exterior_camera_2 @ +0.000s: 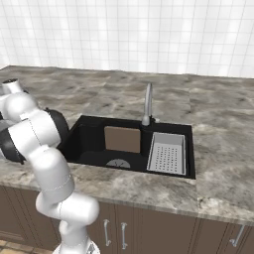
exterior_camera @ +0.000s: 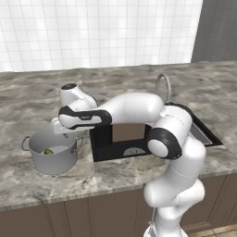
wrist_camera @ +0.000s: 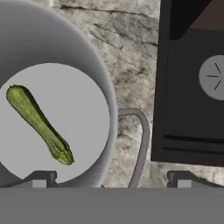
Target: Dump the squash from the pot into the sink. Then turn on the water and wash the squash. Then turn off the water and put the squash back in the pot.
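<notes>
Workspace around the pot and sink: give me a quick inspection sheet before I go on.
Surface: marbled stone counter, dry-looking.
Squash: lies flat on the bottom of the pot, not yet dumped.
Pot: upright on the counter left of the sink, one loop handle facing the sink.
Sink: black basin, round drain, no water running from the faucet.
Clutter: brown board and perforated strainer tray inside the sink.
Gripper: open, above the pot's sink-side rim, holding nothing.
Cables: nothing seen.
Surroundings: white tiled wall, brown cabinets below.
</notes>
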You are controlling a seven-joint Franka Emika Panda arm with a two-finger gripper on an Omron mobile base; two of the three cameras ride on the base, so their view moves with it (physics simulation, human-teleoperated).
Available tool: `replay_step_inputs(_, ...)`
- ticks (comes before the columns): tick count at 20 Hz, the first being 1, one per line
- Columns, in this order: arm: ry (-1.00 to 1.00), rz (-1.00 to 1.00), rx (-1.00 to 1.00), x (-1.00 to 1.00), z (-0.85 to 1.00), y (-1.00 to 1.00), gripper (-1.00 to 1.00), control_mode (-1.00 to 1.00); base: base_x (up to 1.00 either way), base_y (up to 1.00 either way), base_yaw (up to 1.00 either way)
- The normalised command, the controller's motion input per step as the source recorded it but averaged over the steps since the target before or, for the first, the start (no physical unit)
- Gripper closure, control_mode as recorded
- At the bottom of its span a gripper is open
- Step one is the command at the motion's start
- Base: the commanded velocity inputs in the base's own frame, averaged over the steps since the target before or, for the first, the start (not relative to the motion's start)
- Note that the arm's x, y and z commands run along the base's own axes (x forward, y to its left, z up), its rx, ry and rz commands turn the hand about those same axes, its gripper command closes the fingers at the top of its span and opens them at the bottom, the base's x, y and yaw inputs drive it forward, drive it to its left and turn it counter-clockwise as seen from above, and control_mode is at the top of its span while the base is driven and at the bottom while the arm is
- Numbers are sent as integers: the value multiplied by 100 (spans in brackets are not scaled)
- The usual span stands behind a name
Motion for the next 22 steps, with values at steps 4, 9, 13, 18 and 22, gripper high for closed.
replay_step_inputs(4, -1, -7, 0, 0, -24, 0, -100, -100, 0, 0, 0)
replay_step_inputs(9, 0, -9, 0, 0, -24, 0, -100, -100, 0, 0, 0)
replay_step_inputs(13, 0, -9, 0, 0, -23, 0, -100, -100, 0, 0, 0)
replay_step_inputs(18, 0, -9, 0, 1, -24, 0, -100, -100, 0, 0, 0)
replay_step_inputs(22, 0, -7, 0, 13, -33, -3, -100, -100, 0, 0, 0)
